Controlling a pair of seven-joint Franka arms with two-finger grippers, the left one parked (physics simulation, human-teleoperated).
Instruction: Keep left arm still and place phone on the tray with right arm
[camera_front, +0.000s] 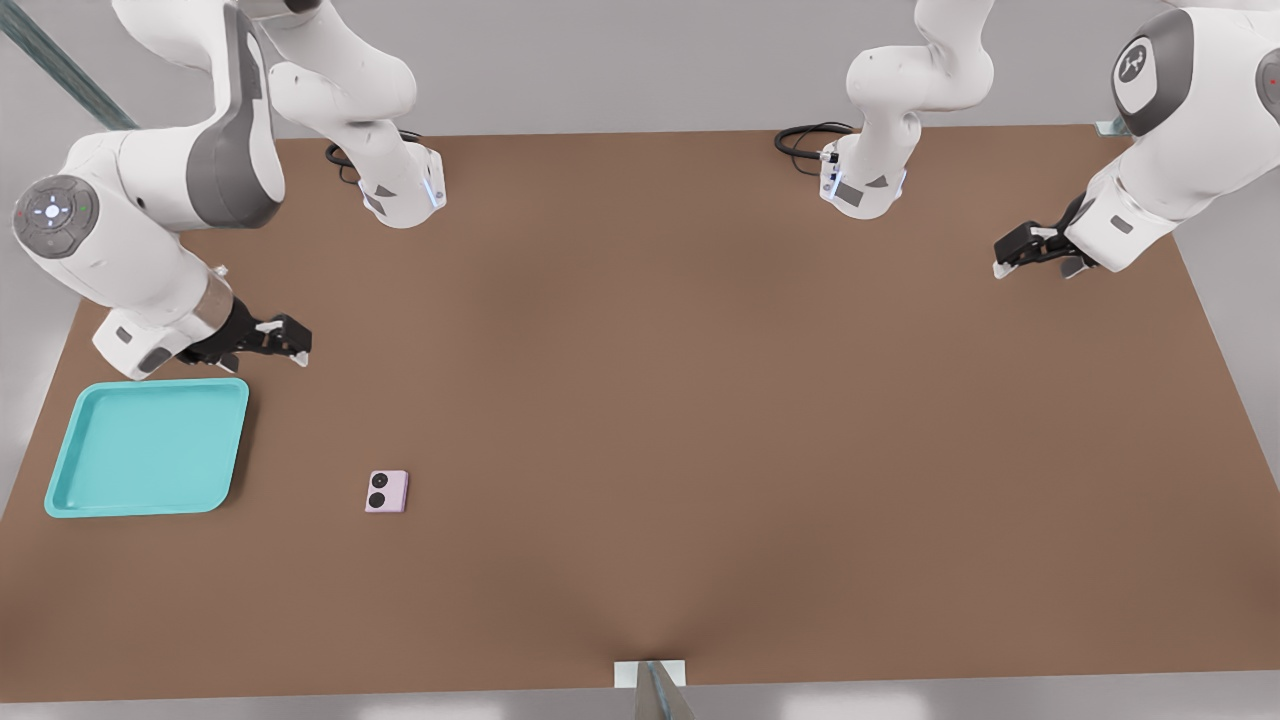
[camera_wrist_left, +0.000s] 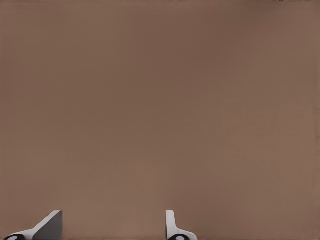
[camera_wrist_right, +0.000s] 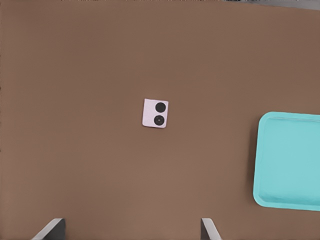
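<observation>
The phone (camera_front: 387, 491) lies flat on the brown table (camera_front: 700, 420), back side up, near the table's front edge toward the front view's left. It is a small, nearly square slab in pale lilac-pink with softly rounded corners and a smooth matte finish. Its two round black camera lenses sit in a column along the side that faces the tray (camera_front: 148, 447), so the lens end points toward the table's edge at the front view's left. The body is so close to square that a long axis is hard to tell; it looks a little deeper than wide, running roughly front to back with a slight skew.

The tray is a shallow turquoise plastic rectangle with rounded corners and a raised rim, smooth inside, lying near the table's corner at the front view's left. It stands well apart from the phone, with bare table between them.

The right arm's end effector (camera_front: 285, 340) hangs above the table just behind the tray's far right corner, touching neither thing. Its black fingers are spread apart with nothing between them; the right wrist view shows both fingertips (camera_wrist_right: 50, 229) widely separated above the phone (camera_wrist_right: 155, 113) and tray (camera_wrist_right: 290, 165).

The table is a plain, matte brown surface.
</observation>
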